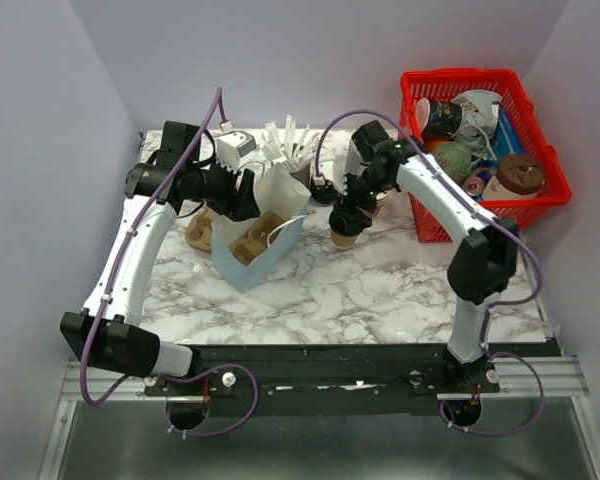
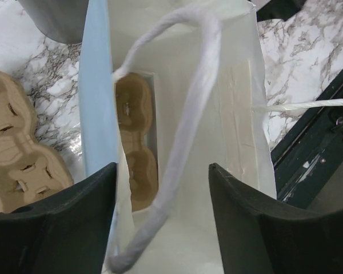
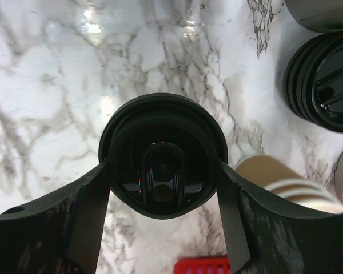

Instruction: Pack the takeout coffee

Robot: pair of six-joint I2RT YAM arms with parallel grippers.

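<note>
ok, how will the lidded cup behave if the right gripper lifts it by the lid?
The cup has paper walls, so it probably crushes under a hard squeeze. The right gripper sits against the glossy lid, which may slip or pop off. With its narrow base, it likely tips if nudged.

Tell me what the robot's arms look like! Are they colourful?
Mostly white and black. The left arm and right arm have smooth white tubes joined by chunky black joints. A thin purple cable loops along each. The left gripper and right gripper have two flat black fingers each.
</note>
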